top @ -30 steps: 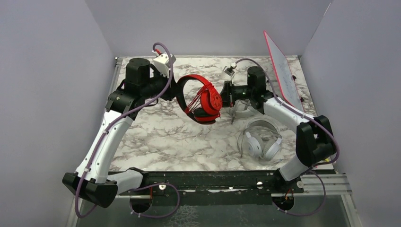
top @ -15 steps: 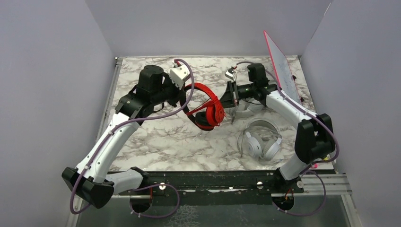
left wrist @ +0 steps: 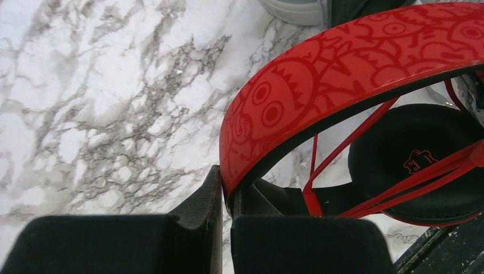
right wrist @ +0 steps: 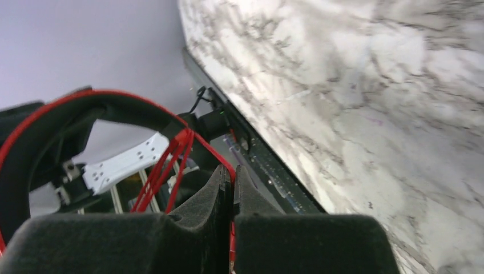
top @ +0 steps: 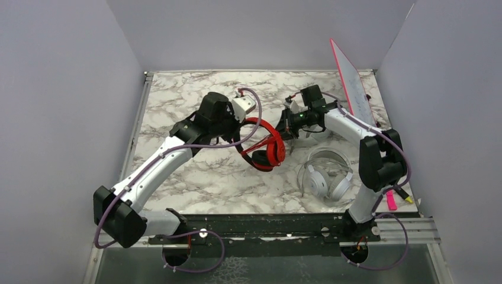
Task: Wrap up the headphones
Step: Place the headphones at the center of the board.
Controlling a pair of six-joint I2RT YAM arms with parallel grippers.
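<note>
1. Top external view: a marble table (top: 195, 171) carries everything. A white board with a red edge (top: 358, 89) leans at its right side.
2. The red-and-black headphones (top: 266, 142) are held over the table's middle, between the two arms.
3. The white-silver headphones (top: 324, 177) lie flat near the right arm. The light grey headphones (top: 308, 137) are partly hidden behind that arm.
4. The headband (left wrist: 342, 74) is red, printed with darker red cartoon faces and circles, and black underneath. The left gripper (left wrist: 226, 194) is clamped tight on it.
5. The red cable (right wrist: 171, 165) runs in several strands across the band. The right gripper (right wrist: 232, 177) pinches one strand.
6. An orange mark (left wrist: 419, 161) sits on the black ear pad, too small to read.
</note>
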